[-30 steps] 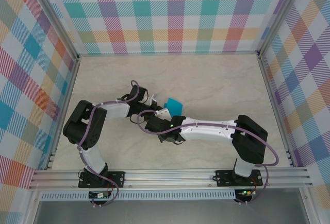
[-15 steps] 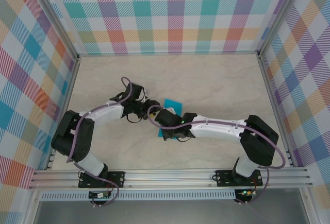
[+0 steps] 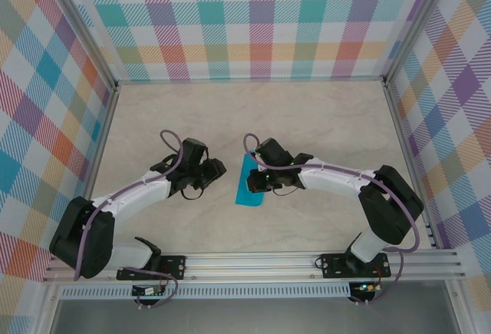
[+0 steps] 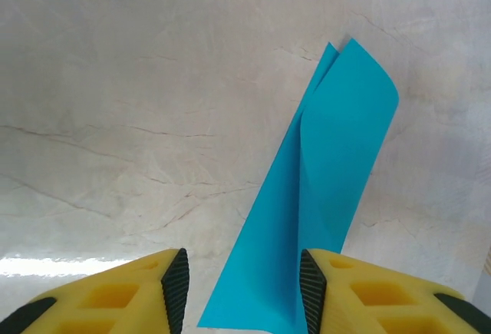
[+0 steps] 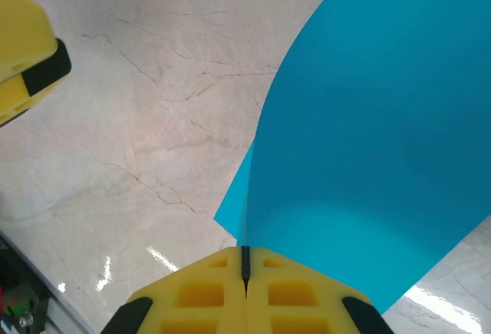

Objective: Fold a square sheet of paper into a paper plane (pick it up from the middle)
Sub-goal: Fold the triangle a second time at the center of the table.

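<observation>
Left pincer: on my feed it stood released, its yellow fingers spread with the black pads facing each other. It was low over the table, pointing at the sheet from the left, and nothing sat in its grip.
Left arm: I saw it reach from its base at the near left across the marble-look table, with a purple cable looped along it.
Gap ahead of the left fingers: in my left wrist feed the near end of the sheet lay just ahead of the opening. I could not tell whether it touched the right-hand pad.
Square sheet of paper: teal-blue, it sat near the middle of the table between the two pincers. It was folded into a narrow strip running roughly front to back. One layer lay flat, and a second layer rose off it along a crease, its far corner curling.
Right pincer: it was clenched, the fingers pressed together with no gap. In my right wrist feed the sheet came straight out of the seam between the tips. A wide layer fanned to one side and a small corner to the other, so I read it as grasping the sheet at the fold.
Right arm: I saw it bend in from the near right base, with the wrist above the sheet's right edge.
Surroundings: plaid walls stood on three sides, and an aluminium rail ran along the near edge.
</observation>
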`<action>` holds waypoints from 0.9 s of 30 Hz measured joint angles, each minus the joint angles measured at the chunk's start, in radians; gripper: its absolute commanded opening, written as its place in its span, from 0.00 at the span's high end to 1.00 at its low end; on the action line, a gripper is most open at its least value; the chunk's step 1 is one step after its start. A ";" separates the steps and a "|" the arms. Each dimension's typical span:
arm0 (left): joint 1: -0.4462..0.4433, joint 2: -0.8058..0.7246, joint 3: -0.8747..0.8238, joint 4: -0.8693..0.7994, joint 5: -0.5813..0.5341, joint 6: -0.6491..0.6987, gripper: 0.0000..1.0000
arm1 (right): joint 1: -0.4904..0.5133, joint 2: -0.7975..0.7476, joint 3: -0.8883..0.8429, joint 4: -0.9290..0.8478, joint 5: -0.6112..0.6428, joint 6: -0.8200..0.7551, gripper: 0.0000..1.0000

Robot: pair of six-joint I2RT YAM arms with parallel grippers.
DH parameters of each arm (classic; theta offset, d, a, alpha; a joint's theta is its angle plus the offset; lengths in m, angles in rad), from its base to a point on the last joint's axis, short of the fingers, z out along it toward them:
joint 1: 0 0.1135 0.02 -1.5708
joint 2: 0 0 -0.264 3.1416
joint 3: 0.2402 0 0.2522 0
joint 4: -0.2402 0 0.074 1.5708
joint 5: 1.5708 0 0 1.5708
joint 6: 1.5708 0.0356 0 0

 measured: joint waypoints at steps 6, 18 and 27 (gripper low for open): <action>-0.035 -0.055 -0.042 0.000 -0.061 -0.056 0.64 | -0.052 -0.003 -0.031 0.029 -0.098 -0.022 1.00; -0.107 -0.071 -0.065 0.002 -0.080 -0.124 0.79 | -0.064 -0.009 -0.066 0.057 -0.140 -0.028 1.00; -0.132 -0.071 -0.083 0.012 -0.087 -0.150 0.81 | -0.064 -0.039 -0.104 0.062 -0.139 -0.023 1.00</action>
